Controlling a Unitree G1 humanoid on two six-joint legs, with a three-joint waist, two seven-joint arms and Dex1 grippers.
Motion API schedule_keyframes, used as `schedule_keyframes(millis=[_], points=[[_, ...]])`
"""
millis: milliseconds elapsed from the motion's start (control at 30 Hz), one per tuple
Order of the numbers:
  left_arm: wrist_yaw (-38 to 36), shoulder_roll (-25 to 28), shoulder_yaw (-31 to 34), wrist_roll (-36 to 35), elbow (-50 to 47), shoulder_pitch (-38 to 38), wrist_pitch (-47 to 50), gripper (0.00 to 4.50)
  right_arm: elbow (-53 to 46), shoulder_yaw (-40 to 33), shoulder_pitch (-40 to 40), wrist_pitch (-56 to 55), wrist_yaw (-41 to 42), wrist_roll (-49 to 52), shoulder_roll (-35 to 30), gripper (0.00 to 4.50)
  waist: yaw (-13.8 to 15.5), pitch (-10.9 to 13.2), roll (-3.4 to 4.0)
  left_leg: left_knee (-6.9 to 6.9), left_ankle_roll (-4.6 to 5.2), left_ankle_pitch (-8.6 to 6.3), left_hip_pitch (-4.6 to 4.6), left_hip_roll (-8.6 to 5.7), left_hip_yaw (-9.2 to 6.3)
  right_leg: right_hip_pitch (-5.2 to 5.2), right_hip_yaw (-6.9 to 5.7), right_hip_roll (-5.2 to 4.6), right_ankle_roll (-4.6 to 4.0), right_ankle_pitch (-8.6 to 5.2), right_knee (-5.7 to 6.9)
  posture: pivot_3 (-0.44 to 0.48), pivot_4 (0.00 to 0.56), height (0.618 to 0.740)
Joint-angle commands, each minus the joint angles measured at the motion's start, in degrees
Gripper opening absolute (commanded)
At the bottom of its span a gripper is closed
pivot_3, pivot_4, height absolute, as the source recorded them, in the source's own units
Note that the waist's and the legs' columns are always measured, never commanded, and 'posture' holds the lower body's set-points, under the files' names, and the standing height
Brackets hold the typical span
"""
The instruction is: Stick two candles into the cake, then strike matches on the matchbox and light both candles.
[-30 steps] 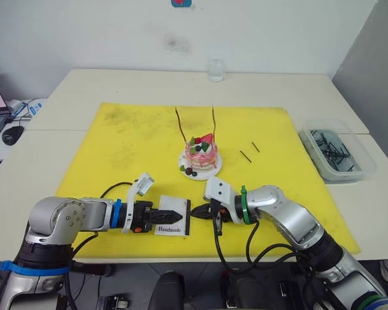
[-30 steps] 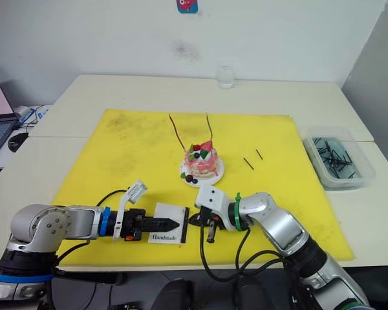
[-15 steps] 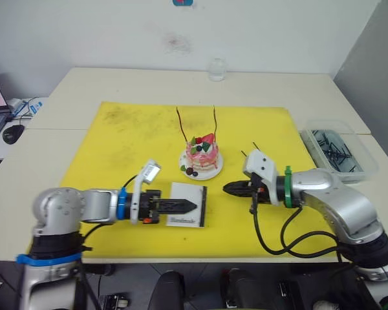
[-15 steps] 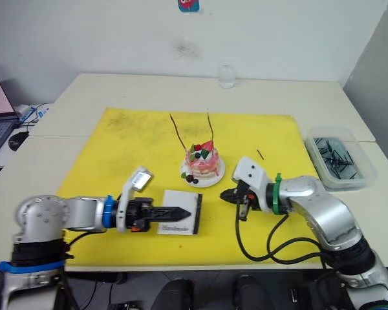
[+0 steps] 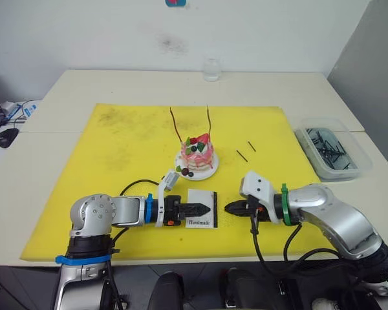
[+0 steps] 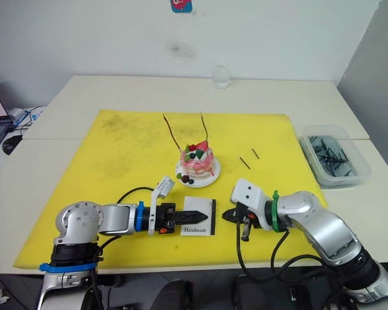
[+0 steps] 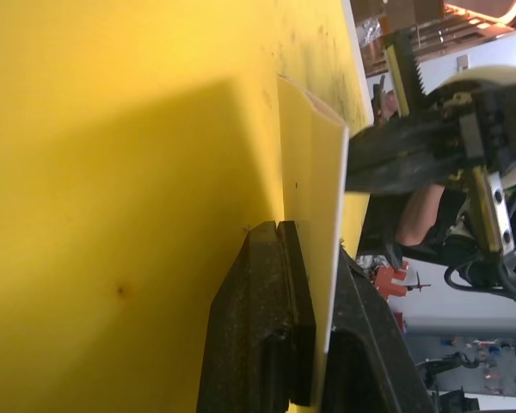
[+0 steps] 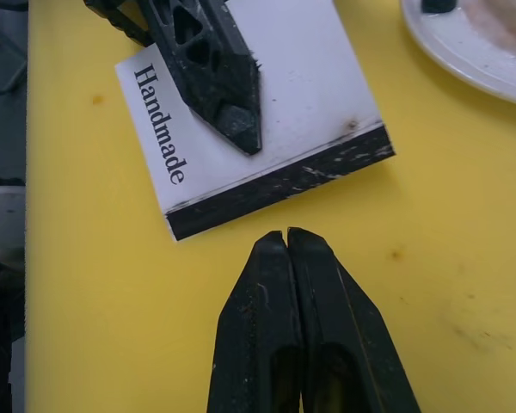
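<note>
The pink cake (image 5: 197, 154) sits on its white plate (image 5: 211, 172) mid-mat, and two thin reddish candles (image 5: 174, 123) (image 5: 209, 119) rise upright from it. In front of the cake lies the white "Handmade" matchbox (image 5: 201, 221), with my left gripper (image 5: 204, 208) shut on it; in the left wrist view the fingers (image 7: 267, 327) clamp its edge. My right gripper (image 5: 227, 208) is shut. Its tips (image 8: 286, 237) hover just short of the dark striking strip (image 8: 284, 185), and I see nothing between them. Two short dark matches (image 5: 242, 155) (image 5: 252, 146) lie to the right of the cake.
A yellow mat (image 5: 116, 142) covers the table's middle. A clear bin (image 5: 302, 139) of dark sticks stands at the right edge, and a small glass (image 5: 211, 70) stands at the back. Cables trail from both wrists over the mat's front edge.
My left gripper has carried the matchbox rightward to just in front of the cake. My right gripper pulled away from the strip, then came back close to it. The camera view also shifted.
</note>
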Motion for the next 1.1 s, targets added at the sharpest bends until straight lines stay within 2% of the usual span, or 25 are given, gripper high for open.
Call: schedule_keyframes(millis=[33, 267, 733, 1100], points=[[0.39, -0.45, 0.3, 1.21, 1.08, 0.44, -0.44, 0.02, 0.72, 0.28, -1.36, -2.0, -0.22, -0.97, 0.35, 0.0, 0.02, 0.0, 0.0, 0.01, 0.0, 0.0, 0.0, 0.0, 0.0, 0.0, 0.0, -0.01, 0.01, 0.01, 0.0, 0.0, 0.15, 0.74], [0.45, -0.43, 0.97, 1.54, 1.45, 0.32, 0.37, 1.99, 3.58, 1.68, -2.93, -3.68, -0.09, -2.43, 1.17, 0.0, 0.07, 0.0, 0.0, 0.02, 0.0, 0.0, 0.0, 0.0, -0.01, 0.01, -0.02, -0.01, 0.03, 0.02, -0.01, 0.0, 0.15, 0.74], [1.05, -1.32, 2.62, 2.0, 3.2, -0.63, 1.29, 1.99, 7.33, 4.32, -5.8, -4.85, 0.71, -4.43, 3.89, 0.0, 0.03, 0.0, 0.0, 0.03, 0.0, 0.0, 0.04, 0.01, -0.02, 0.05, -0.01, 0.0, 0.03, 0.05, 0.0, 0.0, 0.15, 0.74], [1.08, -1.43, 2.39, 2.09, 2.45, -0.24, 0.94, 1.99, 6.83, 3.73, -5.58, -3.9, 0.6, -4.14, 4.97, 0.0, 0.03, -0.01, 0.0, 0.03, 0.0, 0.0, 0.05, 0.02, -0.03, 0.05, -0.02, 0.0, 0.02, 0.06, 0.01, 0.0, 0.15, 0.74]])
